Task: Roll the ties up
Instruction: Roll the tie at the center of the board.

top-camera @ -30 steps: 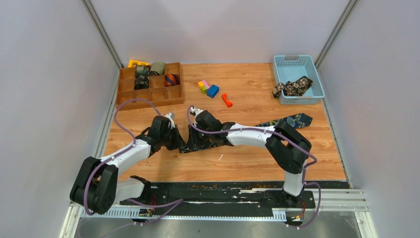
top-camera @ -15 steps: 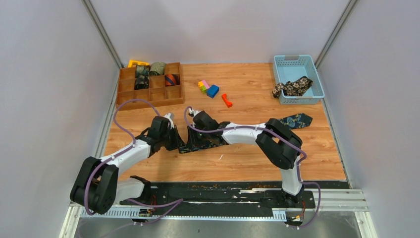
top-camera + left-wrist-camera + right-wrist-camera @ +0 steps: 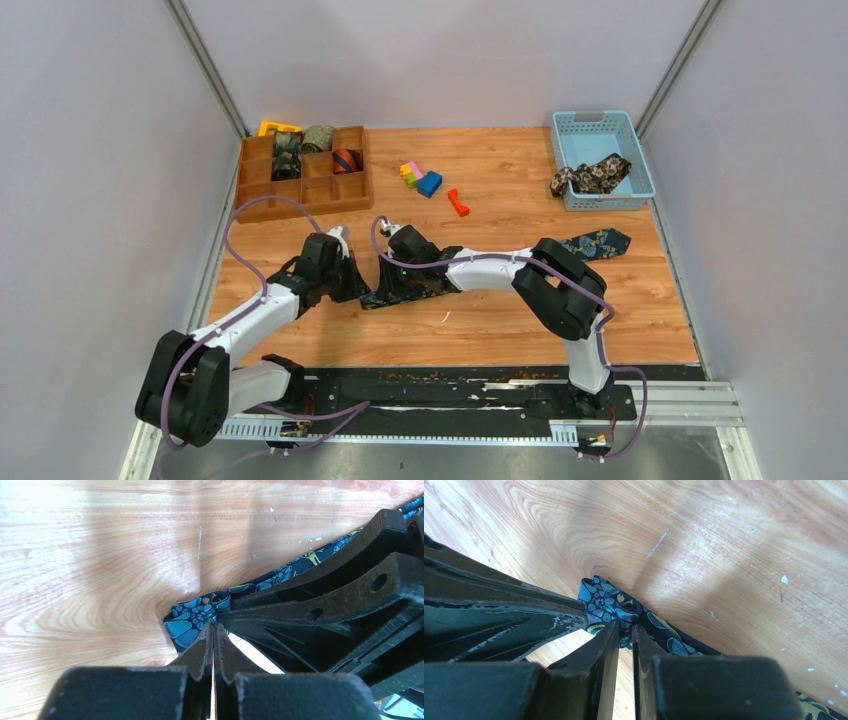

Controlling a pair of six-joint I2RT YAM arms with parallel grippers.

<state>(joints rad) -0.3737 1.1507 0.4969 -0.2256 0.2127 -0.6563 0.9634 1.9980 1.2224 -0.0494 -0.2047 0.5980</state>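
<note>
1. Since a second ago, the right arm's elbow is swung toward the left arm, covering more of the navy paisley tie (image 3: 600, 243), and the right gripper (image 3: 625, 625) is drawn narrower.
2. The right gripper is closed to a slim gap on bunched fabric at the tie's folded end.
3. The left gripper (image 3: 213, 625) is pressed fully shut, its tips touching that same fold from the opposite side. Whether cloth is pinched cannot be told.
4. The tie's length is stretched away behind the right gripper on the table (image 3: 500, 320).
5. Rolled ties (image 3: 318, 138) are held in a wooden tray (image 3: 300, 207) beyond the left gripper.
</note>
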